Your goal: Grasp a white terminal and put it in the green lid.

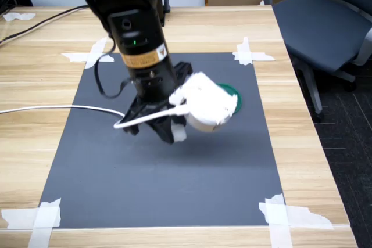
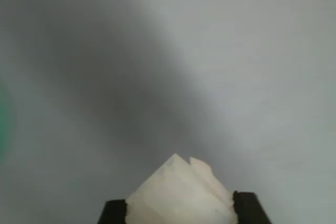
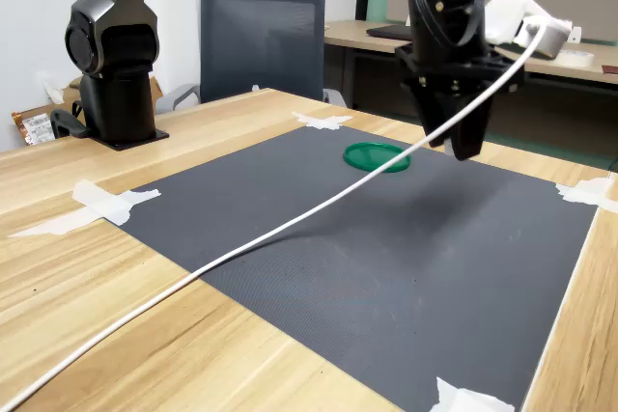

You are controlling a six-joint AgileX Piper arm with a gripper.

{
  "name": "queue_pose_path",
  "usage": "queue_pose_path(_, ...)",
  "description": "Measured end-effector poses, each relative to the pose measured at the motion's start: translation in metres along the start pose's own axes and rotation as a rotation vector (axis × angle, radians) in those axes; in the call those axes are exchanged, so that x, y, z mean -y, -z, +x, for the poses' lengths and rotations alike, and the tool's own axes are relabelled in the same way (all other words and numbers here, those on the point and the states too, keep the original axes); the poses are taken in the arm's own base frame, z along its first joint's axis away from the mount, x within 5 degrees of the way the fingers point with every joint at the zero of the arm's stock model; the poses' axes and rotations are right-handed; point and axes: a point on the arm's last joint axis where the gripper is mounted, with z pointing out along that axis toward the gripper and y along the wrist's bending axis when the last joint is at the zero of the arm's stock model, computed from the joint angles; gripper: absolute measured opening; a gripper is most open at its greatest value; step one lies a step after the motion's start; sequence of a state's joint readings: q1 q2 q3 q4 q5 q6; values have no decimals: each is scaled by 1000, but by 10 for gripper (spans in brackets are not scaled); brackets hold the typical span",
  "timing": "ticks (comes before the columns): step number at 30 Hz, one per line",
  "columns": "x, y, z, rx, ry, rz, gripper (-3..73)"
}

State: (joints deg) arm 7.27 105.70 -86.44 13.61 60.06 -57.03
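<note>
In the wrist view the white terminal (image 2: 181, 195) sits clamped between two black fingertips (image 2: 249, 208), so my gripper (image 2: 181, 211) is shut on it, held above the dark mat. A green blur at that picture's edge is the green lid (image 2: 2, 124). In the first exterior view my gripper (image 1: 172, 132) hangs over the mat, just left of the green lid (image 1: 233, 93), which the white camera housing (image 1: 204, 106) half hides. In the second exterior view my gripper (image 3: 462, 142) hovers to the right of the flat round green lid (image 3: 378, 156).
A dark mat (image 1: 163, 172) is taped to the wooden table (image 1: 35, 85) at its corners. A white cable (image 3: 290, 224) runs from the wrist camera across the mat. A second arm's black base (image 3: 114, 94) stands on the table. An office chair (image 1: 325, 21) stands beside the table.
</note>
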Motion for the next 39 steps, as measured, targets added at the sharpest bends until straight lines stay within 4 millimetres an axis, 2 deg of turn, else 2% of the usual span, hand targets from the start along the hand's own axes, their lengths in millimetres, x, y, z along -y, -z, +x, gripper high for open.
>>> queue_pose_path(3,-14,3,5,0,-22,-77,353)
queue_pose_path(7,-23,-5,14,-36,-43,-132,353)
queue_pose_path(11,-34,-11,26,-48,-34,-123,353)
queue_pose_path(17,-58,-6,35,-35,68,-69,353)
queue_pose_path(21,-80,-11,29,-46,139,-78,353)
queue_pose_path(28,-112,-18,5,-56,228,-61,353)
queue_pose_path(35,-133,-22,-11,-42,305,-57,353)
queue_pose_path(39,-135,-33,-13,-62,306,-70,353)
